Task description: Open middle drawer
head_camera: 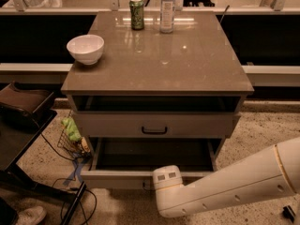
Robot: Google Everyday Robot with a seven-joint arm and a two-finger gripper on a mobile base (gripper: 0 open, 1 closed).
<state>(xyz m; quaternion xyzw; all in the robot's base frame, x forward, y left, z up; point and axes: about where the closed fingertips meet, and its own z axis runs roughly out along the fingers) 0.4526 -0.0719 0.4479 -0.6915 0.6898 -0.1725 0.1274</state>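
Cabinet (157,55) with the middle drawer (197,124) pushed in, its small black bar handle (154,130) seen at the centre of the front.
The gripper (164,179), at the end of the white arm (234,186), is held low, just before the front of the pulled-out bottom drawer (117,178); whether it is apart or together cannot be told. A white bowl (85,48), a green can (137,13) and a clear bottle (167,8) are placed on the top.

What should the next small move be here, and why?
Probably raise the arm so the tool comes up toward the black bar handle of the middle drawer. That drawer front looks shut, while the bottom drawer below it is pulled out, and the arm's white end sits low at that bottom front. The tool itself shows there.
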